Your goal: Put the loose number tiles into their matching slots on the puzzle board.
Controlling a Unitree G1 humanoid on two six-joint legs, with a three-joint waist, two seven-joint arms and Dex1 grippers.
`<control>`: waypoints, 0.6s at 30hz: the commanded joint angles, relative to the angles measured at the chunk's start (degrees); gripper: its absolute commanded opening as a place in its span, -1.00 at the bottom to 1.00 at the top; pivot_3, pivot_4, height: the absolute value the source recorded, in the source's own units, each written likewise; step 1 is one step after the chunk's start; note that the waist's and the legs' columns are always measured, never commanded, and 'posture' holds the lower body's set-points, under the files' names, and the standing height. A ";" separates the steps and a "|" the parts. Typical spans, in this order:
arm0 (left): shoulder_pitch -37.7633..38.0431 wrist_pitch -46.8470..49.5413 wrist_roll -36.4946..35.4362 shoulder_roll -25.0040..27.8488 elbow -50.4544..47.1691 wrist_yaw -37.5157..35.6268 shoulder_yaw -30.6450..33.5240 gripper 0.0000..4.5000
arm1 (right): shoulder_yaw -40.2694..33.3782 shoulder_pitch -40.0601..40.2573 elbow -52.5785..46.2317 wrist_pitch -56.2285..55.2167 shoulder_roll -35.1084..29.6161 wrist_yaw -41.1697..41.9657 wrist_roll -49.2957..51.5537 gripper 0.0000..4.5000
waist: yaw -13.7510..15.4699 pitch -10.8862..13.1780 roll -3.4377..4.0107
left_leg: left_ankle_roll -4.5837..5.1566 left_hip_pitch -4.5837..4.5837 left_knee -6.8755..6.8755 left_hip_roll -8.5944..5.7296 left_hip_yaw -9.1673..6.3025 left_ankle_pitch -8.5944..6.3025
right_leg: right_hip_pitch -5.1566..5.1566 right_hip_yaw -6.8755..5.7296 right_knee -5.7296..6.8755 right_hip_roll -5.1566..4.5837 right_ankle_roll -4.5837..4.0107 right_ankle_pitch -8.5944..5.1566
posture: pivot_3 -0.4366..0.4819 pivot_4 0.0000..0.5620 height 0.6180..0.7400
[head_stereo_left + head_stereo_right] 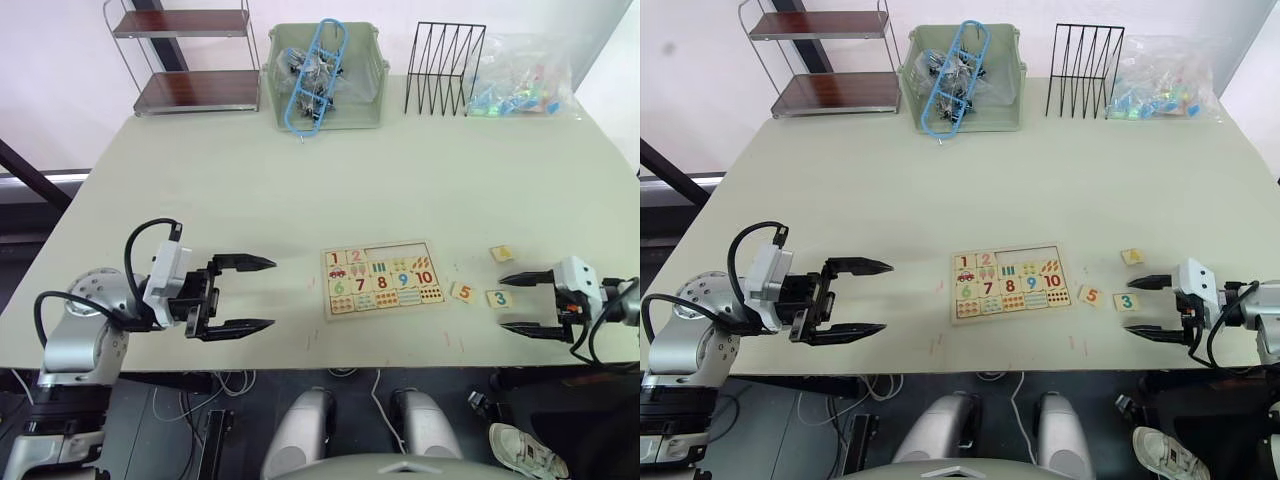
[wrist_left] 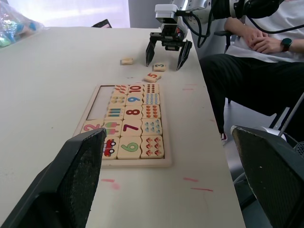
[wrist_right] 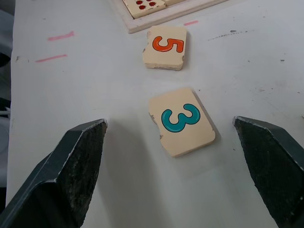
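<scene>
The puzzle board (image 2: 137, 163) lies near the table's front edge, between my two arms. Tiles 1 (image 1: 333, 258) and 2 (image 1: 355, 256) sit in its top row, and the other slots (image 1: 402, 250) of that row are bare wood. Three loose number tiles lie to the right of the board: the 5 (image 3: 165, 46) closest to it, the 3 (image 3: 183, 121) beyond that, and a third (image 1: 502, 254) farther back whose digit I cannot read. My right gripper (image 1: 504, 302) is open and low, its fingertips on either side of the 3 without touching it. Left of the board, my left gripper (image 1: 272, 293) is open and holds nothing.
Along the back edge stand a two-tier shelf (image 1: 190, 60), a green bin (image 1: 325, 75) of clips and hangers, a black wire rack (image 1: 445, 70) and a plastic bag (image 1: 520, 75) of small items. A person (image 2: 263, 42) sits beyond the table's right side.
</scene>
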 commanded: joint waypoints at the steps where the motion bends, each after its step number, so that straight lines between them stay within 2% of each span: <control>1: -0.07 -0.48 -0.23 0.58 -0.51 -0.72 0.11 1.00 | 0.72 1.59 1.00 -1.41 0.57 -0.79 -1.46 0.97 | -0.01 -0.01 -0.01 | 0.00 0.02 0.00 0.00 0.00 0.00 | 0.02 -0.01 0.00 0.00 0.00 0.00 | -0.05 -0.47 0.99; 18: -1.79 -0.93 -0.21 0.35 0.72 -1.02 -1.09 1.00 | 0.81 -0.29 7.12 -5.80 1.07 0.86 -1.03 0.97 | 0.01 -0.09 -0.15 | 0.00 0.14 0.00 0.00 0.01 0.00 | 0.14 0.01 0.00 0.01 0.00 0.00 | -0.05 -0.47 0.99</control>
